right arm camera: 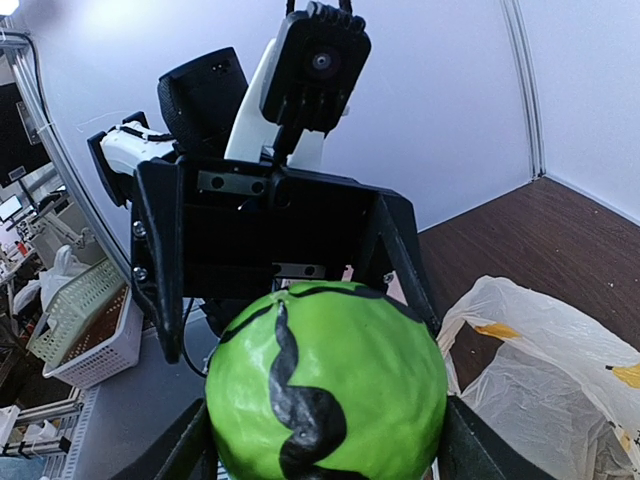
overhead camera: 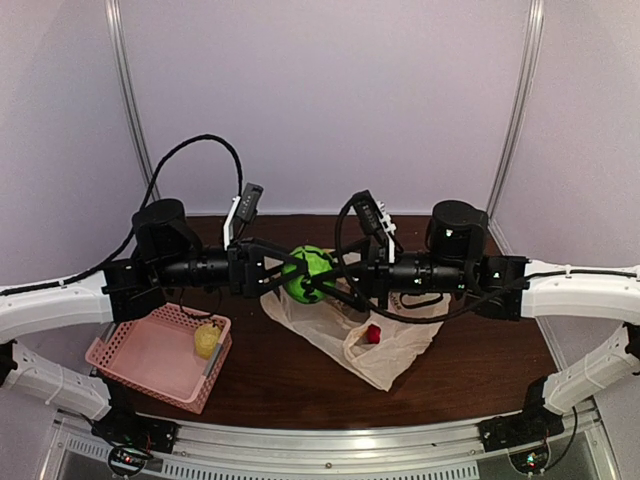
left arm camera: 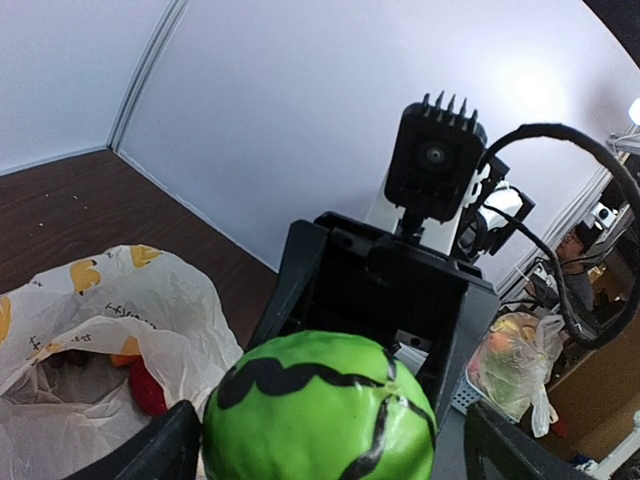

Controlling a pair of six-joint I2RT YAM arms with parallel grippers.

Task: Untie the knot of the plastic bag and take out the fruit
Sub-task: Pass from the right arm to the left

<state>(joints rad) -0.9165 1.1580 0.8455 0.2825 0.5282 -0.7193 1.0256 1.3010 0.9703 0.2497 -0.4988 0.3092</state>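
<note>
- Nearest, at the left front of the brown table (overhead camera: 480,370), a pink basket (overhead camera: 150,362) holds a yellow pear (overhead camera: 207,340)
- Right of the basket, the plastic bag (overhead camera: 400,355) sits crumpled and open on the table, its mouth slack; a small red fruit (overhead camera: 373,334) seems to sit just inside, though the thin plastic makes that hard to judge
- Above the bag's far edge, a green ball with dark stripes (overhead camera: 305,272) hangs between the two arms, off the table
- The right gripper (right arm camera: 327,452) pinches the ball, both fingers against its sides
- The left gripper (left arm camera: 335,452) is spread wide around the ball; one finger is clear of it
- A plain pale wall stands behind
</note>
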